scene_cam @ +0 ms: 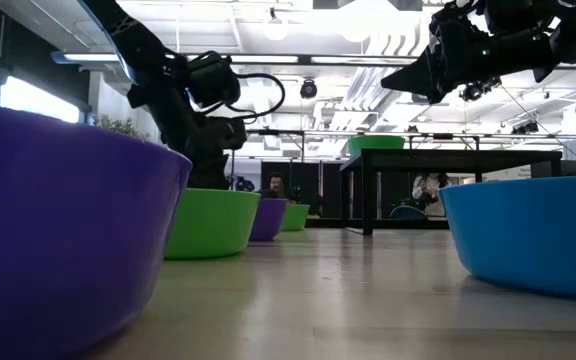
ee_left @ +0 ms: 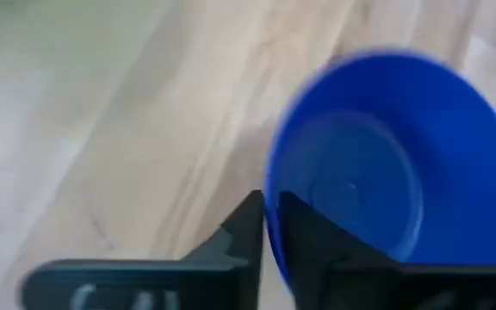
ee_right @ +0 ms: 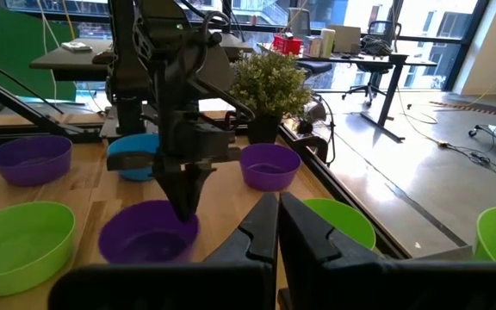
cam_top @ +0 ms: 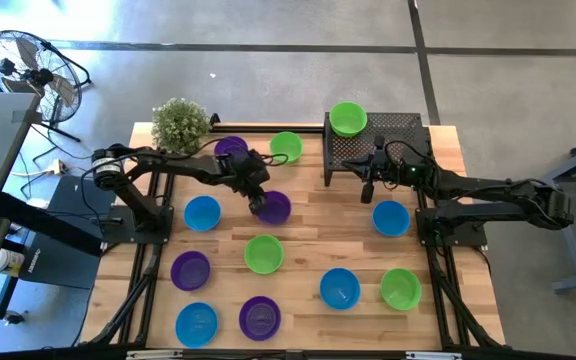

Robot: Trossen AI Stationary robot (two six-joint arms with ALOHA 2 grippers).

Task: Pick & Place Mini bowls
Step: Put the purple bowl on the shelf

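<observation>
My left gripper points down at the near-left rim of a purple mini bowl in the middle of the wooden table and is shut on it; the right wrist view shows it too. My right gripper is shut and empty, raised above the table just in front of the black mesh rack. A green mini bowl sits on top of the rack. Several more blue, green and purple mini bowls rest on their bases around the table. My left gripper pinches the purple bowl's rim between its two fingers, one finger inside the bowl and one outside. The fingers come from above, pointing down. The bowl seems to rest upright on the table.
A leafy potted plant stands at the far left corner. A purple bowl and a green bowl lie by the far edge, a blue bowl just near of my right gripper, a green bowl near the held bowl.
</observation>
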